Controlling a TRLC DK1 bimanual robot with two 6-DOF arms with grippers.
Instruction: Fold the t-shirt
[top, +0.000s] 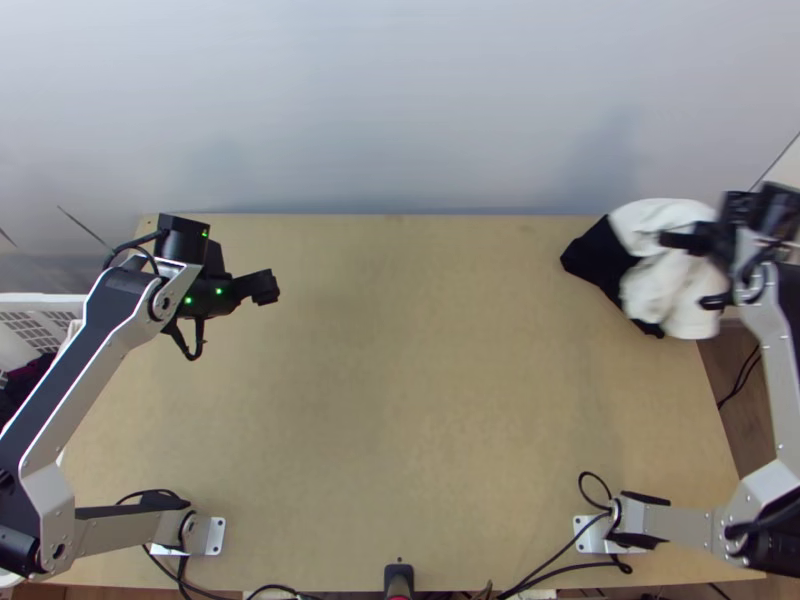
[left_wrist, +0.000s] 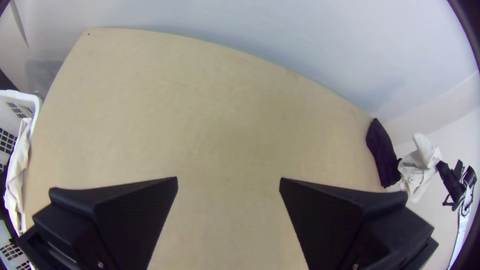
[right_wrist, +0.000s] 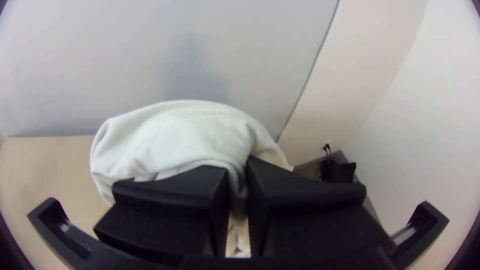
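The t-shirt (top: 665, 275) is white and bunched in loose, rounded folds, neither spread nor squarely folded. It is at the table's far right corner, right against a black cloth (top: 600, 258); whether the two are joined, I cannot tell. One gathered part is pinched in the right gripper (top: 668, 240), the rest bulging around it.

Matt cloth tee (top: 665, 285), smooth wood tbl (top: 420, 380) & plastic bskt (top: 35, 298).

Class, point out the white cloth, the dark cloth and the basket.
White cloth (right_wrist: 185, 132): right wrist view, its bulging upper part.
Dark cloth (top: 600, 257): top view, its exposed middle.
Basket (left_wrist: 34, 101): left wrist view, its rim.
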